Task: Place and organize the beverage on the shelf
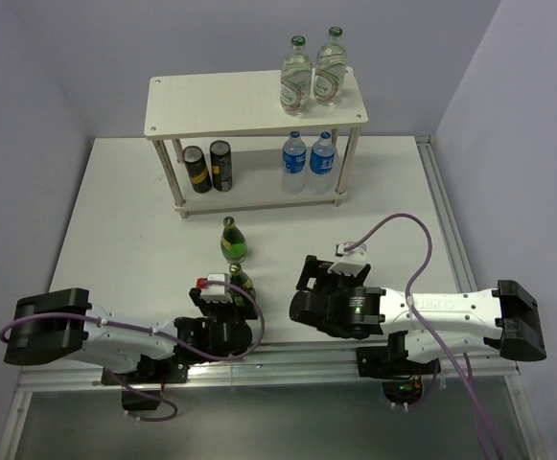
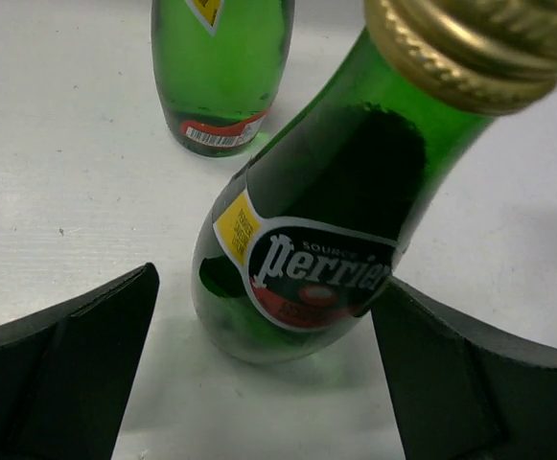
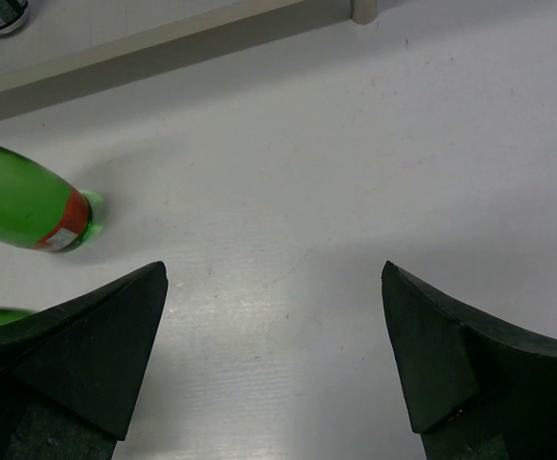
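Approach-to-grasp step: the left gripper (image 2: pixel 268 280), jaws apart, brackets the near Perrier bottle (image 2: pixel 307 259), with the shelf (image 1: pixel 220 105) at 12 o'clock beyond a second green bottle (image 1: pixel 233 241); next, presumably, closing squarely and lifting; the right gripper (image 3: pixel 273 278) likewise stands jaws apart.

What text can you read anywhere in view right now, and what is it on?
"SOURCE Perrier": label on the near green bottle.
Far green bottle: barcode, digits too small.
Glass bottles, cans and water bottles on the shelf: labels too small.
Right arm: marking blurred.
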Controlling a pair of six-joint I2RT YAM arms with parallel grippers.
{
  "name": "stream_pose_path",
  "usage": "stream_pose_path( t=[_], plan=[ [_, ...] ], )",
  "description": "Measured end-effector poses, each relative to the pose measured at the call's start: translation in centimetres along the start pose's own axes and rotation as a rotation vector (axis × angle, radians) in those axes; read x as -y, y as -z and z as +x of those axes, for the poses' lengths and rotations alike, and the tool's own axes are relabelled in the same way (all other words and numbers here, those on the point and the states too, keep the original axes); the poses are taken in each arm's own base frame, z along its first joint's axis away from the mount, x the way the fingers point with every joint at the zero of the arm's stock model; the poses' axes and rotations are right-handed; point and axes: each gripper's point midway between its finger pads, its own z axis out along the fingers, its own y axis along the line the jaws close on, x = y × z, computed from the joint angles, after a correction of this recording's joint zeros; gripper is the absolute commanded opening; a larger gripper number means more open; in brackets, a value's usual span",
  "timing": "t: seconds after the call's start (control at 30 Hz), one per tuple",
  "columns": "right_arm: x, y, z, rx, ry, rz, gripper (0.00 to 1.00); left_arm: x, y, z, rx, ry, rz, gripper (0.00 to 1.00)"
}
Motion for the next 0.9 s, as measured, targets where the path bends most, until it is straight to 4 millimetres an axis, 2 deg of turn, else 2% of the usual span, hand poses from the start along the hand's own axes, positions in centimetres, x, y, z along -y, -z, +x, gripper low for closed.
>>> stream_pose_path(
  t=[0.23,0.4,0.67,0.77,0.83,0.87,0.9],
  plan=[
    [-0.8,0.0,-0.1,0.002,-0.003,-0.021,1.0,-0.1,-2.3,0.1,0.014,-0.014,-0.027,0.97],
    [-1.0,-0.1,0.0,0.004,0.009,-0.025,1.0,-0.3,-3.7,0.9,0.013,-0.052,-0.045,0.95],
    [-1.1,-0.2,0.2,0.006,0.031,-0.031,1.0,-0.3,-5.0,1.4,0.035,-0.029,-0.062,0.83],
    [-0.9,-0.3,0.4,0.005,0.049,-0.029,1.0,-0.5,-5.4,1.5,0.036,-0.036,-0.072,0.71],
    [-0.8,-0.3,0.5,0.005,0.053,-0.03,1.0,-0.6,-5.7,1.4,0.041,-0.05,-0.078,0.58],
    [-0.8,-0.4,0.6,0.006,0.055,-0.029,1.0,-0.7,-5.8,1.4,0.043,-0.049,-0.081,0.48],
    [-0.8,-0.4,0.6,0.006,0.056,-0.03,1.0,-0.7,-5.9,1.3,0.044,-0.051,-0.084,0.31]
  ],
)
